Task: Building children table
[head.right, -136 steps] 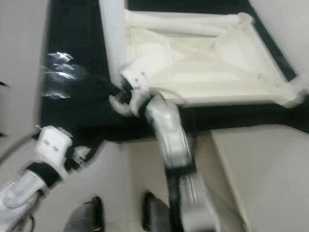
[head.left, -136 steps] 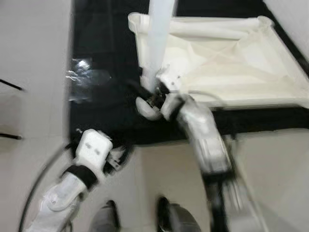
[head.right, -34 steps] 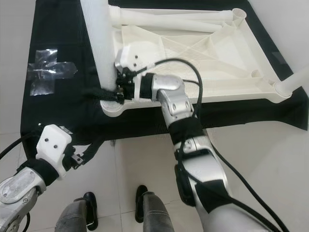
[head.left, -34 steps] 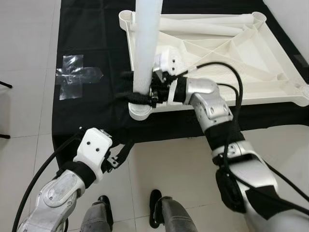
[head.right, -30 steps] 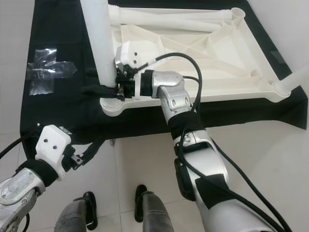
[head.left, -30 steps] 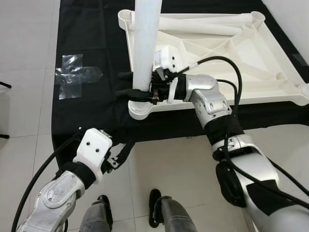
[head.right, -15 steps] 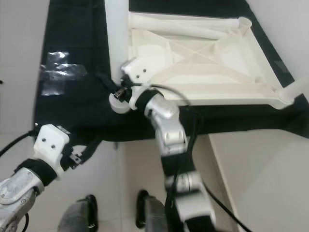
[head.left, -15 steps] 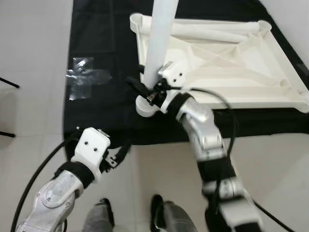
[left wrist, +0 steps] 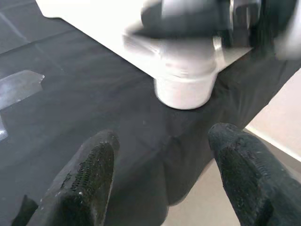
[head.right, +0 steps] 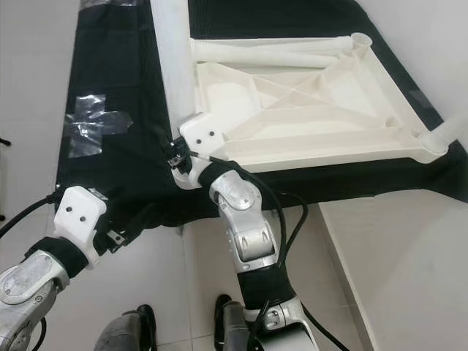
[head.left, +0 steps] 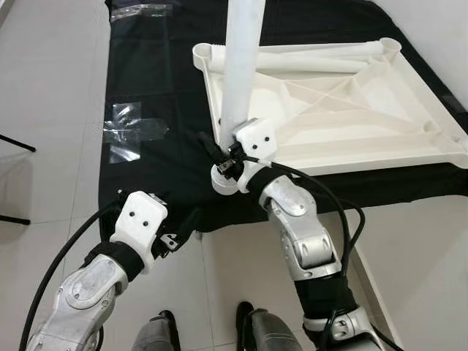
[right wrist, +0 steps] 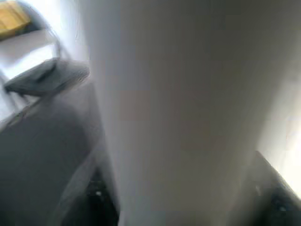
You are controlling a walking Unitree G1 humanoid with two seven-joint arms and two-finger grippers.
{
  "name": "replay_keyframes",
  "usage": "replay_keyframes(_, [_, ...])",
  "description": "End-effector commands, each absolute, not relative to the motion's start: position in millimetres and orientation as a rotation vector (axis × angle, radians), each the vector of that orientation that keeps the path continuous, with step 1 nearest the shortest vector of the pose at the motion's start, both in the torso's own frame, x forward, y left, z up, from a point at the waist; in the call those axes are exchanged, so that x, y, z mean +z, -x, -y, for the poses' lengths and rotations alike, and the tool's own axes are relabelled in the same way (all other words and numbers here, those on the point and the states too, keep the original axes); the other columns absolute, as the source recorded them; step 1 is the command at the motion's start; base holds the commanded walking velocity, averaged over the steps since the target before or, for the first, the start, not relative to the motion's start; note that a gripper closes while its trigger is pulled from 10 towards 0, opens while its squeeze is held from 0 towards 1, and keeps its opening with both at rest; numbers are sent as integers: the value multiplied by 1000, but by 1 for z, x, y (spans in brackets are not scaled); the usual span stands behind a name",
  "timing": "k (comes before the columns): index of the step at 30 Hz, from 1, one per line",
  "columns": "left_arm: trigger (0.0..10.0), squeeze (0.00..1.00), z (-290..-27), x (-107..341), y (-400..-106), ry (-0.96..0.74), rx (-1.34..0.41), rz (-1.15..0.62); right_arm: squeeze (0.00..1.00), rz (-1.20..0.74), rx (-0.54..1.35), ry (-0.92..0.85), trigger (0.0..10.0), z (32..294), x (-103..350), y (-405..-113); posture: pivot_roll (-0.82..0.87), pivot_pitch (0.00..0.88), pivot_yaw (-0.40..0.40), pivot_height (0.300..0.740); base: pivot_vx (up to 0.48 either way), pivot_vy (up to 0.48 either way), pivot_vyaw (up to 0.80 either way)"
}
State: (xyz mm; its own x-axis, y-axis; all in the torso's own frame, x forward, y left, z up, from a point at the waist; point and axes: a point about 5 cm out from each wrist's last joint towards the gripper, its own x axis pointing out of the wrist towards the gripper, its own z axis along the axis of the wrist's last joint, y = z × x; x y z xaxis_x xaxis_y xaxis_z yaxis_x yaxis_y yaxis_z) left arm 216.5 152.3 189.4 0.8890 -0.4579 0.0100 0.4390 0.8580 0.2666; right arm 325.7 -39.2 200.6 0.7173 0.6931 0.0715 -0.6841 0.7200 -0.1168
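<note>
Upright table leg (head.left: 241, 66) against right hand (head.left: 219, 157)

A white plastic tabletop (head.left: 344, 110) lies upside down on a black cloth (head.left: 153, 80), ribs up. One white leg (head.left: 240, 66) stands upright in its near-left corner socket; another leg (head.left: 322, 60) lies inside along the far edge.

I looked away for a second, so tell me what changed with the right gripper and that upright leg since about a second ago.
The right gripper has turned about the upright leg at its corner socket: its fingers, then slanted across the leg's base, now slant a little more steeply, still clamped there. The leg stays upright on the tabletop; the left gripper still hovers open.
</note>
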Motion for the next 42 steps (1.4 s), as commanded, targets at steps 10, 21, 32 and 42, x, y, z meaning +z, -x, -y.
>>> replay_keyframes(10, [10000, 0, -146, 183, -214, -251, -486, 57, 0, 116, 1470, 138, 10000, 52, 225, -340, 158, 287, -179, 740, 0, 0, 0])
replay_keyframes(21, [10000, 0, -142, 182, -210, -238, -477, 59, 0, 97, 1661, 188, 0, 53, 254, -359, 169, 288, -182, 740, 0, 0, 0])
replay_keyframes(32, [10000, 0, -144, 182, -207, -237, -472, 51, 0, 122, 1570, 173, 0, 69, 237, -363, 153, 302, -177, 740, 0, 0, 0])
replay_keyframes(42, [10000, 0, -147, 186, -210, -200, -489, 60, 0, 31, 630, 139, 0, 67, 146, -302, 120, 308, -122, 740, 0, 0, 0])
